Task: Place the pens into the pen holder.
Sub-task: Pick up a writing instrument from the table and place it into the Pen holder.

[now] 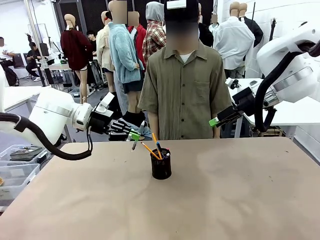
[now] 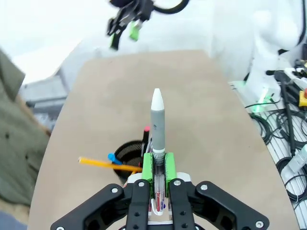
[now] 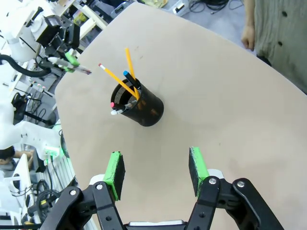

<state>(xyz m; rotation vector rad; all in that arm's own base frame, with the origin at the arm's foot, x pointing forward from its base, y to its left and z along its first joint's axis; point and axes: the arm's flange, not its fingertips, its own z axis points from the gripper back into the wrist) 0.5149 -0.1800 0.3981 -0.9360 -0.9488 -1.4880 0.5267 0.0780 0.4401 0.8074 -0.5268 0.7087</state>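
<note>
Left gripper point(image 2: 158, 165) clamped narrow on a grey-and-white pen point(image 2: 158, 120), held around its middle so the white tip points up above the green pads and the clear end hangs below — enough free length to lead into the cup's mouth. In the front view, same gripper point(image 1: 134, 135) at left of centre, raised off the table, pen point(image 1: 135, 144) angled down from it; just left of and above the pen holder point(image 1: 161, 163), apart from its rim. Judged as mid-carry: pen not yet over the opening, drop still to come.

Pen holder upright at centre of the brown table point(image 1: 240, 195), already carrying two yellow-orange pencils point(image 1: 149, 150) and a dark pen with a blue end point(image 1: 159, 148), all leaning left and fanning above the rim since the cup is shorter than they are. In the right wrist view, holder point(image 3: 142, 106) at upper centre, pencils point(image 3: 120, 80) splayed outward, a pink-capped end low at the rim. Leaning sticks crowd the left side of the mouth, so a steeper entry looks safer.

Right gripper point(image 3: 156, 170) wide, nothing between the pads, looking down on the table from well above; in the front view point(image 1: 215, 121) parked high at right, well apart from the cup — probably clear of the way.

Person standing at the far edge behind the holder, hand point(image 3: 248, 36) hanging at the side in the upper right of the right wrist view.
</note>
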